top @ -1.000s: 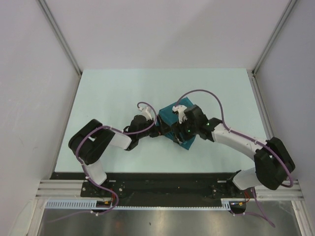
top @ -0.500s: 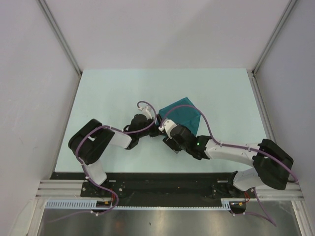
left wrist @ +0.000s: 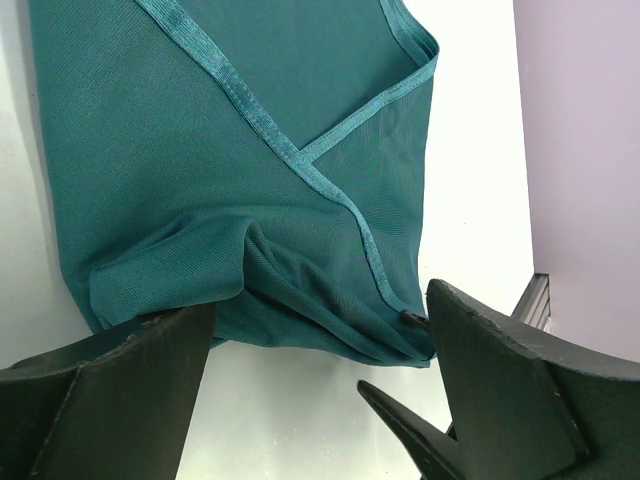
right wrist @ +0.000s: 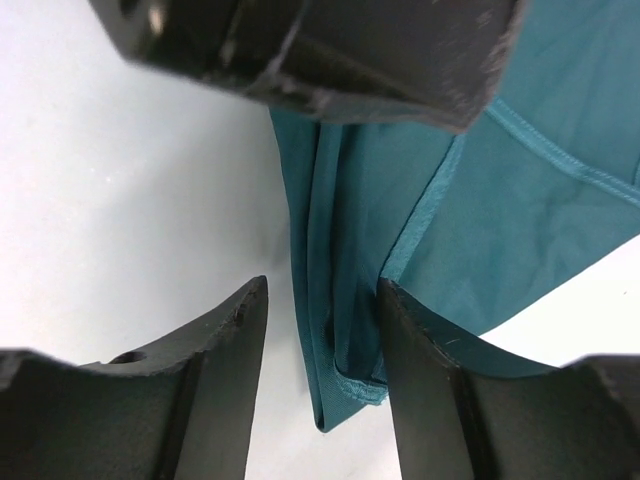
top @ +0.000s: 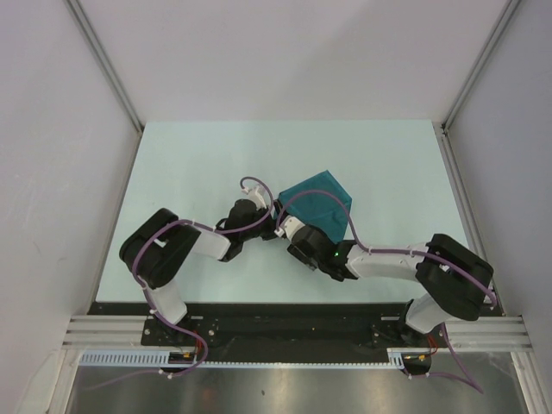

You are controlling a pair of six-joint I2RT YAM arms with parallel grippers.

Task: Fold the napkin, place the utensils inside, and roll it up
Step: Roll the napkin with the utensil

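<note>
The dark teal napkin (top: pixel 321 203) lies folded on the table's middle, hemmed edges crossing on top (left wrist: pixel 200 150). Its near-left corner (right wrist: pixel 345 380) hangs bunched between the fingers of my right gripper (right wrist: pixel 320 300). The right finger touches the cloth, while the left finger stands apart from it. My left gripper (left wrist: pixel 318 320) is wide open, low at the same corner, with the cloth's edge just beyond its fingertips. In the top view both grippers meet at that corner, left (top: pixel 272 226) and right (top: pixel 291 235). No utensils are in view.
The pale green table (top: pixel 190 164) is bounded by white walls on the left, right and back. A black rail (top: pixel 276 323) with the arm bases runs along the near edge. The left gripper's finger (right wrist: pixel 300 50) fills the top of the right wrist view.
My right arm has swung down from over the napkin to its near-left corner, and its jaws have narrowed around the cloth. The left arm has stayed still and open.
</note>
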